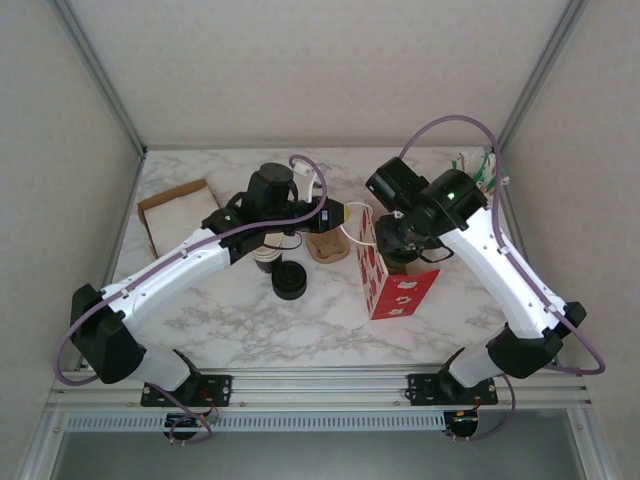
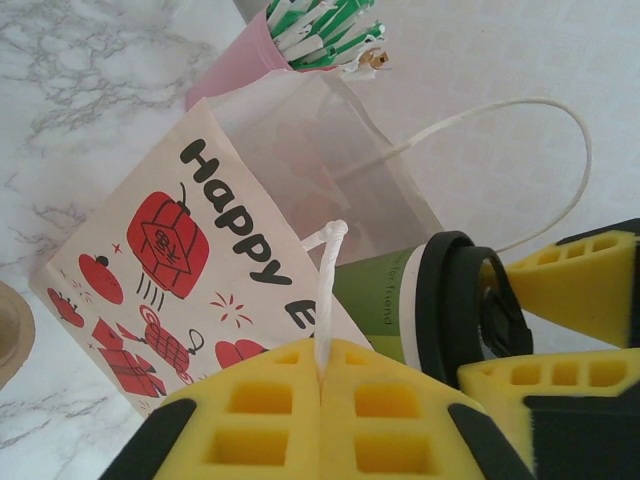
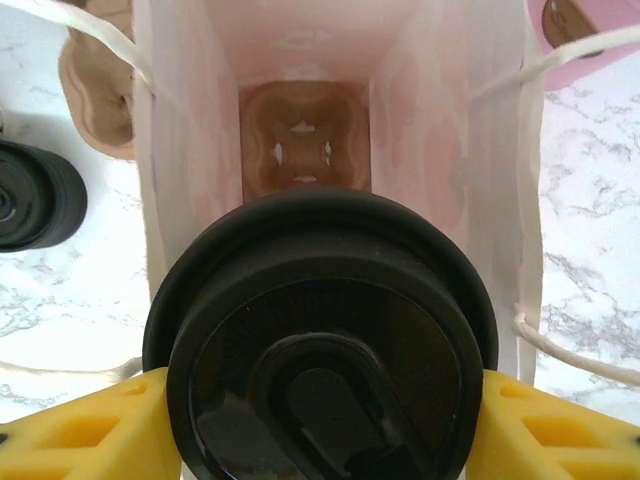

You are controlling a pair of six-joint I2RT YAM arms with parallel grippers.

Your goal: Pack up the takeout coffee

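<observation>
The takeout coffee [image 2: 385, 300], an olive-green cup with a black lid [image 3: 320, 330], hangs over the open mouth of a white paper bag [image 2: 215, 255] printed in red. My right gripper [image 3: 320, 425] is shut on the cup, with a yellow finger [image 3: 90, 430] on each side just under the lid. At the bag's left side my left gripper [image 2: 325, 385] is shut on its white cord handle [image 2: 328, 290]. In the top view the left gripper [image 1: 338, 215] is left of the bag [image 1: 398, 290] and the right gripper [image 1: 402, 255] is above it. A brown cup carrier [image 3: 305, 140] lies at the bag's bottom.
A stack of black lids [image 1: 289, 281] and another brown carrier [image 1: 328, 246] sit left of the bag. An open cardboard box [image 1: 180, 215] lies at the back left. A pink cup of green-and-white straws [image 2: 300, 40] stands behind the bag.
</observation>
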